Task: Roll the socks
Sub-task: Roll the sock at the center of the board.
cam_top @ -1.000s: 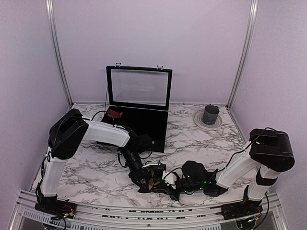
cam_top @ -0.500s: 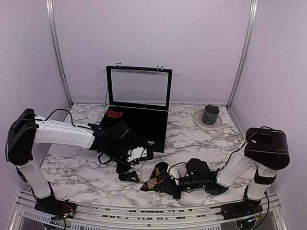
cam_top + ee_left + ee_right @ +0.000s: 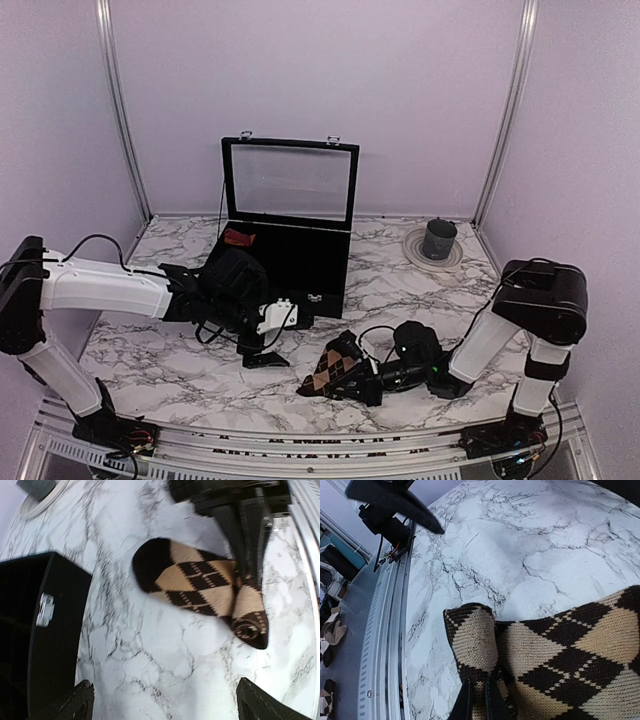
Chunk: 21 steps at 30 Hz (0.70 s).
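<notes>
Lying on the table, the argyle sock was pinched by the right gripper; the left gripper hung nearby, and the red sock sat in the black case. From the left wrist, its fingers were spread wide, off the sock. From the right wrist, jaws squeezed the folded end; soft and limp, it looked best rolled from there.

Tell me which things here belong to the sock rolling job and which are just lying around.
Job: argyle sock, pinched by the right end effector; red fabric in the black case, likely the second sock; left end effector, open, clear of both.
Lying about: black case itself; dark cup; white plate under it.
</notes>
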Each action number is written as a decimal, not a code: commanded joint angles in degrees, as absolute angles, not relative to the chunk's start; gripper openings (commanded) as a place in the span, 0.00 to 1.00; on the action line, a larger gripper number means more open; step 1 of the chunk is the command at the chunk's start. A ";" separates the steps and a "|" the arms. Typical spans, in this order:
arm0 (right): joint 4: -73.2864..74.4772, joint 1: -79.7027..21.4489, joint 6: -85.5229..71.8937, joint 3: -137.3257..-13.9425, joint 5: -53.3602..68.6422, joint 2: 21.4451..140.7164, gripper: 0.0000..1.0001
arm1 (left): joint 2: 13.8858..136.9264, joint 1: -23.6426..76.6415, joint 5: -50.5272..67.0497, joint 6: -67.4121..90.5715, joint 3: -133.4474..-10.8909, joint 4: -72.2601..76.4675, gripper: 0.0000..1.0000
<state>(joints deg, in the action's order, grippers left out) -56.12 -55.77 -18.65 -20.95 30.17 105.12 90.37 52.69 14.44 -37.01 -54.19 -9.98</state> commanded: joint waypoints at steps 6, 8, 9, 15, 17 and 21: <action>-46.68 -52.05 -27.95 -18.37 31.95 113.42 0.00 | 95.13 62.57 18.97 -51.68 -55.73 -9.82 0.90; -44.93 -51.63 -28.37 -19.27 32.50 114.25 0.00 | 97.21 63.22 17.76 -52.51 -57.21 -9.26 0.87; -44.05 -51.47 -28.46 -19.63 32.72 114.56 0.00 | 98.33 63.38 17.46 -52.77 -58.09 -9.43 0.85; -43.13 -50.59 -29.28 -20.07 33.10 115.57 0.00 | 103.56 65.21 14.52 -54.27 -60.31 -8.17 0.69; -43.44 -50.46 -29.26 -19.82 33.16 115.58 0.00 | 104.19 65.74 13.40 -54.73 -60.06 -7.47 0.60; -44.02 -50.37 -29.27 -19.81 33.33 115.89 0.00 | 103.60 66.45 12.30 -55.60 -57.45 -4.43 0.56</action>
